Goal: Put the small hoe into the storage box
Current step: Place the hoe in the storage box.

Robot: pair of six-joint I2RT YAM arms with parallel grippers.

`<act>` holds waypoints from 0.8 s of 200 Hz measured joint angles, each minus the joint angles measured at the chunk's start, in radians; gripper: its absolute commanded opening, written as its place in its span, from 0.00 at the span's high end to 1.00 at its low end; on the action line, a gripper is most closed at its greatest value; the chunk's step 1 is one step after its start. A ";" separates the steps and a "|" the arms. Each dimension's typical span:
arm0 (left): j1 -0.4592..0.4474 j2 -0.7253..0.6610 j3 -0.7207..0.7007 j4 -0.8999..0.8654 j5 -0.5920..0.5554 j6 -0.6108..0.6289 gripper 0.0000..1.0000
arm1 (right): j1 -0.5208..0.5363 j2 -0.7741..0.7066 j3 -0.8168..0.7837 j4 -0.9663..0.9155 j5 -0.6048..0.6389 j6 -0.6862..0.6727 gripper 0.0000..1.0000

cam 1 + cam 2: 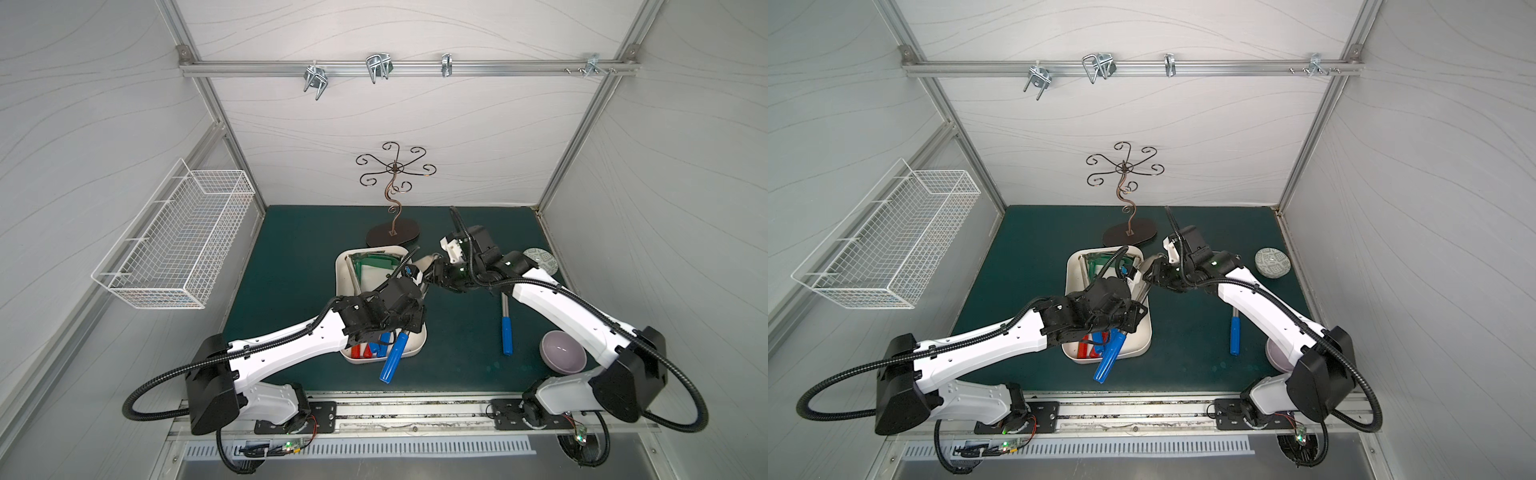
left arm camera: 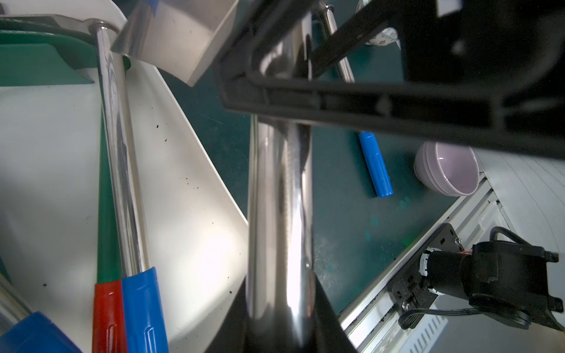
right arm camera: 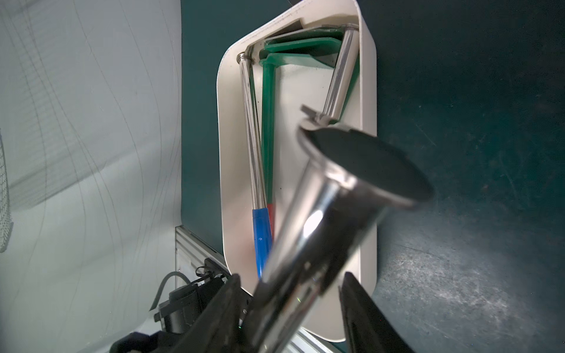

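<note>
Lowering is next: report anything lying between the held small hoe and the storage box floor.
Hoes lie in the storage box below the small hoe: a green hoe and a chrome hoe along one long wall, another chrome shaft by the opposite wall. Floor between looks bare.

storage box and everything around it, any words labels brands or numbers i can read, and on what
No text can be read in any view.
storage box: plain, no label.
blue handle lying in the box: moulded marks only, no letters.
round patterned disc: ornament only, too small to read anything.
</note>
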 measured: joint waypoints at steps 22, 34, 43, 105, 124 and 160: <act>-0.003 0.005 0.000 -0.005 0.000 0.001 1.00 | 0.000 0.036 0.008 0.025 -0.006 0.022 0.66; -0.003 0.008 0.000 -0.010 -0.006 -0.005 1.00 | 0.001 0.048 0.009 0.038 -0.017 0.056 0.72; -0.002 0.013 0.000 -0.010 -0.012 -0.010 1.00 | 0.002 0.052 0.013 0.052 -0.031 0.105 0.79; -0.002 -0.013 -0.001 -0.003 -0.042 0.013 0.40 | -0.006 0.050 0.014 0.077 -0.048 0.098 1.00; 0.018 -0.116 -0.006 0.000 -0.056 0.043 0.31 | -0.053 0.037 -0.031 0.097 -0.084 0.080 1.00; 0.244 -0.338 -0.010 -0.009 -0.034 0.090 0.25 | -0.169 0.019 -0.080 0.180 -0.211 0.063 1.00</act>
